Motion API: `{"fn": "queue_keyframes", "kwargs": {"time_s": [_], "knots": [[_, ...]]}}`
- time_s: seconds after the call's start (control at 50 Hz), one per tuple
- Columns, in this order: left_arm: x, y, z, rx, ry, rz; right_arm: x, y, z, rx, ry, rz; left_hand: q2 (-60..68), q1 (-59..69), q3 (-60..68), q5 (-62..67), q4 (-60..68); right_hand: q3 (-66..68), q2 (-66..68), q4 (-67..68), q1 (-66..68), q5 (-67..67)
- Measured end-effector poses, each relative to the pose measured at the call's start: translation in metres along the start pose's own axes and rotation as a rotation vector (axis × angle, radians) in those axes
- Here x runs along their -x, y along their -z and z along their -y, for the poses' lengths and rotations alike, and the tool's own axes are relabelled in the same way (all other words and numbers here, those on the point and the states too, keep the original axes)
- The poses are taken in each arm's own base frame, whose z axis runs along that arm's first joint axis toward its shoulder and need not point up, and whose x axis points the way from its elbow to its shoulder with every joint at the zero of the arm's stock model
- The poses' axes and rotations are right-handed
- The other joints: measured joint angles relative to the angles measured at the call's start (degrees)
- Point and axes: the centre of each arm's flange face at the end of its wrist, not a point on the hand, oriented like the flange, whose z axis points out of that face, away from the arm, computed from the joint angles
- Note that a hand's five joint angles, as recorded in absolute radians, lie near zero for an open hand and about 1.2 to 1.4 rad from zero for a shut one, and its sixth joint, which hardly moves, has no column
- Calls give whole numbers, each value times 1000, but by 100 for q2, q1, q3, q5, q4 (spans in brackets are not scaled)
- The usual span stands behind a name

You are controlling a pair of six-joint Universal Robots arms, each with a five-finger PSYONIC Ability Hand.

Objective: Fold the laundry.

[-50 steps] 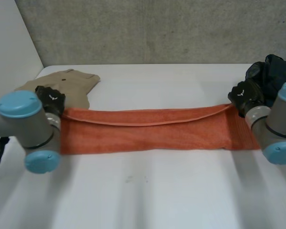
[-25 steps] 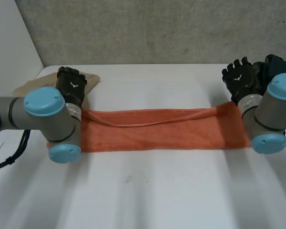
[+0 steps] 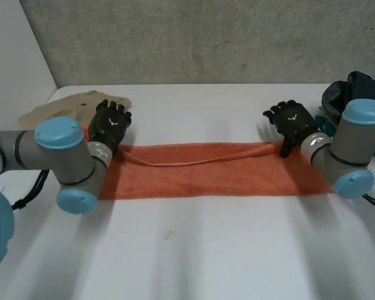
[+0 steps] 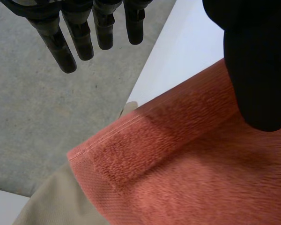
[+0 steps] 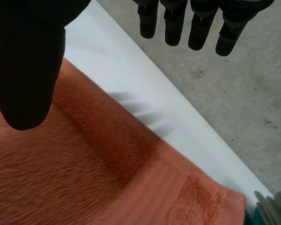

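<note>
An orange towel (image 3: 206,172) lies flat across the table as a long strip, folded lengthwise, its upper layer's edge sagging along the far side. My left hand (image 3: 109,122) hovers open over the towel's far left corner, fingers (image 4: 79,33) straight and spread, thumb (image 4: 253,61) above the cloth (image 4: 187,164) and holding nothing. My right hand (image 3: 292,122) is open over the far right end, fingers (image 5: 196,23) straight, thumb (image 5: 23,61) hanging down over the towel's far edge.
A beige garment (image 3: 62,106) lies at the far left, partly under the towel's corner (image 4: 51,201). A dark garment (image 3: 356,90) is heaped at the far right, with something teal (image 5: 267,211) beside it. The table's far edge runs close behind both hands.
Both hands have opened and let go of the towel's ends, then moved away from me and inward along its far edge. The towel has stayed almost where it was.
</note>
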Motion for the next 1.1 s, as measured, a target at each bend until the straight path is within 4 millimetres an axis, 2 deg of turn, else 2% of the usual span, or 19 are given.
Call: {"fn": "queue_keyframes", "kwargs": {"time_s": [0.12,0.18,0.28,0.34,0.44,0.54,0.7,0.82,0.88,0.96,1.1], "knots": [[11,-29,-10,-36,5,98,-10,-20,2,-116,52,-134,201,222,153,111,191,0,0,0,0,0],[23,-47,-14,-56,8,191,-22,-33,8,-238,93,-262,220,280,174,138,239,0,0,0,0,0],[41,-59,-18,-58,19,310,-33,-40,15,-337,116,-357,220,280,174,139,241,0,0,0,0,0],[44,-58,-16,-53,25,330,-34,-40,17,-346,115,-367,220,280,174,137,241,0,0,0,0,0],[46,-45,-9,-38,29,316,-32,-33,19,-296,97,-333,204,254,160,109,219,0,0,0,0,0],[45,-20,-1,-16,28,272,-30,-17,22,-179,64,-258,204,254,160,109,219,0,0,0,0,0],[32,16,5,18,30,190,-25,20,27,3,13,-157,204,254,160,106,219,0,0,0,0,0],[32,43,15,17,61,155,-33,53,31,83,-6,-144,204,254,160,106,219,91,80,76,41,82],[34,60,27,-9,106,134,-42,75,27,153,-26,-143,204,254,160,106,219,300,275,255,41,292],[36,81,39,-41,173,109,-45,100,15,256,-65,-119,204,254,160,104,219,433,401,382,65,428],[33,101,45,-50,233,78,-40,112,-8,331,-88,-84,204,254,160,105,219,781,666,757,609,767]]}}
